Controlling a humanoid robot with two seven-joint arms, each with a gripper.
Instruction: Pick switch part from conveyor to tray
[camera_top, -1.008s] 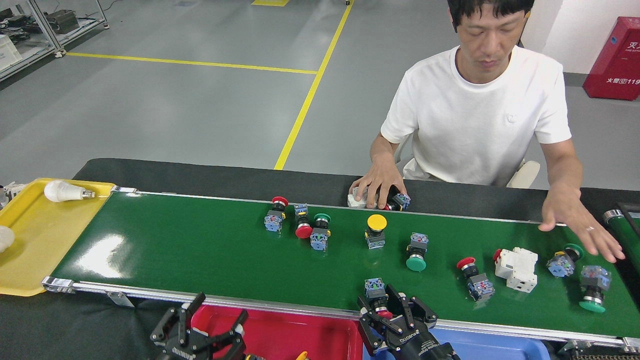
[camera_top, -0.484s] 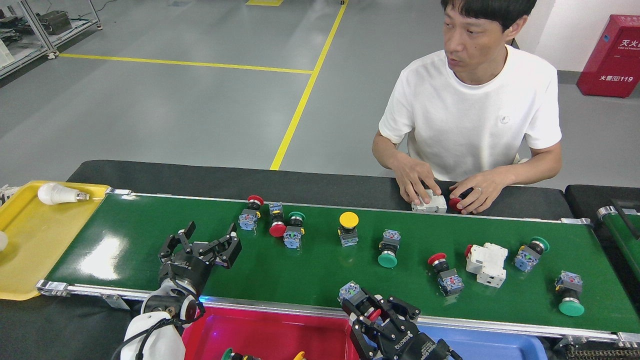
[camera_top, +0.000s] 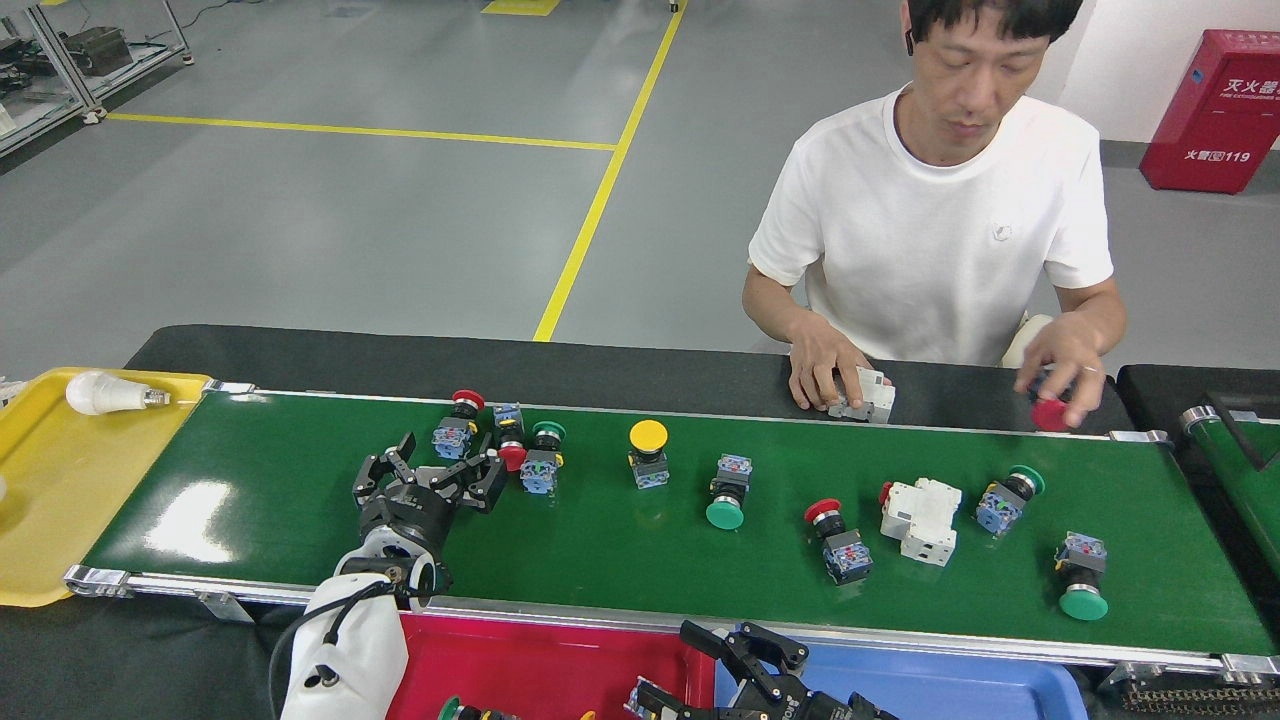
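Several switch parts (camera_top: 505, 448) sit on conveyor (camera_top: 600, 540); left gripper (camera_top: 432, 478), fingers spread, reaches in, needs lowering & closing; right gripper (camera_top: 740, 675) spread, empty, over red tray's right edge.

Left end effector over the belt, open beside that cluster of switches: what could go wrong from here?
The left end effector is open beside three tightly grouped switch parts on the conveyor. Its fingers could knock a neighbour or close on two parts at once. If the belt is running, the target may drift off the grasp line. The person's hand holds a red button near the far rail, but it is well away from this arm.
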